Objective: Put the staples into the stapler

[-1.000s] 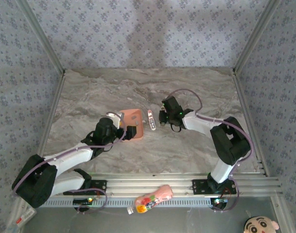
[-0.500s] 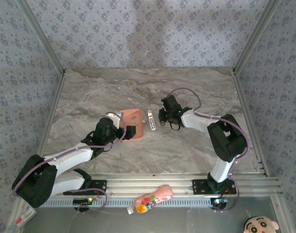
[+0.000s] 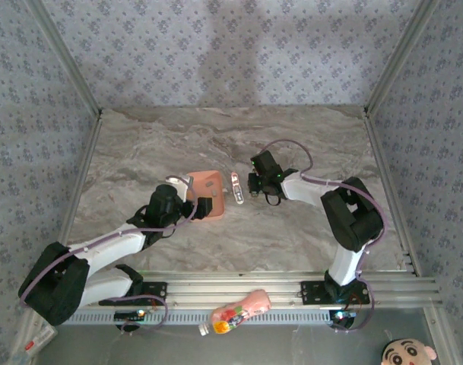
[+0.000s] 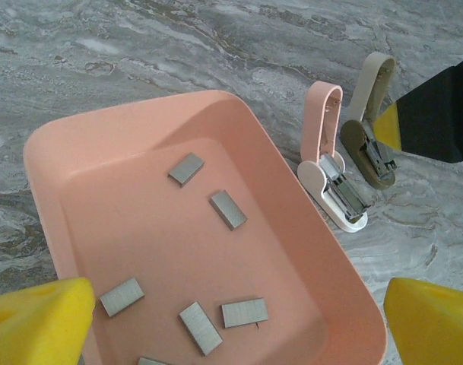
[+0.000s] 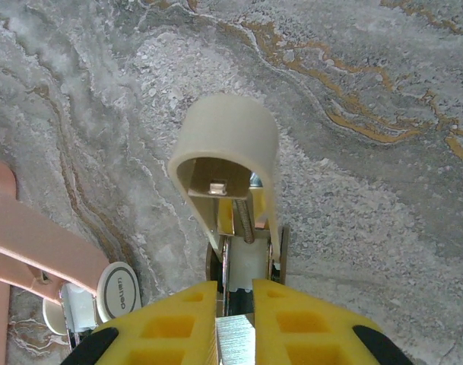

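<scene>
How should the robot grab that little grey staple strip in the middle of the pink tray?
Come straight down from above and pinch the short dark-grey metal staple strip across its two long edges. It lies flat on the floor of the salmon-pink rectangular tray, so nothing sticks up to grab from the side, and the tray's raised walls would probably block a low approach.

Small grey lettering is printed on a white round disc (image 5: 118, 293) on the stapler (image 5: 41, 243); it is turned sideways and cannot be read. No other text is legible.
</scene>
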You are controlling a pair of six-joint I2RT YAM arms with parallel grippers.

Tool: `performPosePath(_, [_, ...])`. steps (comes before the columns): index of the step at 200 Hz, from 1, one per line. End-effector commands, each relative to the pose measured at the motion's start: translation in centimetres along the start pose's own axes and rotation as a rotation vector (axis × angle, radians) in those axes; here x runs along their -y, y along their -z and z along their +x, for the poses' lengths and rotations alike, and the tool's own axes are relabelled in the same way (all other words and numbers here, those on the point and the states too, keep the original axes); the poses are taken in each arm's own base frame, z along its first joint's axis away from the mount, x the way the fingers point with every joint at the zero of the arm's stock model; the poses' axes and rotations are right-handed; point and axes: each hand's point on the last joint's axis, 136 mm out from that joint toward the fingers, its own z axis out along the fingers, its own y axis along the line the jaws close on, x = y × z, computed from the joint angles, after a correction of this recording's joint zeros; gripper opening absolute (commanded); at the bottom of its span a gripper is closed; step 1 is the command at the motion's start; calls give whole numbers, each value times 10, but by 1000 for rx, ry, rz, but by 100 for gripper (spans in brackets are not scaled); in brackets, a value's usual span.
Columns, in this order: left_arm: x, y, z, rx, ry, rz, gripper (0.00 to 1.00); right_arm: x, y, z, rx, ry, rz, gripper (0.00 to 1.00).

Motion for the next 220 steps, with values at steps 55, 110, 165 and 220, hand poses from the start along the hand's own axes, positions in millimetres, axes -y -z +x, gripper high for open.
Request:
performPosePath(55, [3, 2, -11, 31, -16, 2, 97, 6, 5, 12, -16, 1, 61, 16])
performPosePath(110, [4, 2, -12, 30, -15, 5, 97, 5, 9, 6, 36, -12, 74, 16])
performPosePath(165, [4, 4, -12, 32, -20, 1, 97, 1, 10, -4, 77, -9, 74, 15])
performPosePath(220, [3, 4, -12, 32, -19, -4, 97, 4, 8, -4, 78, -6, 93, 15])
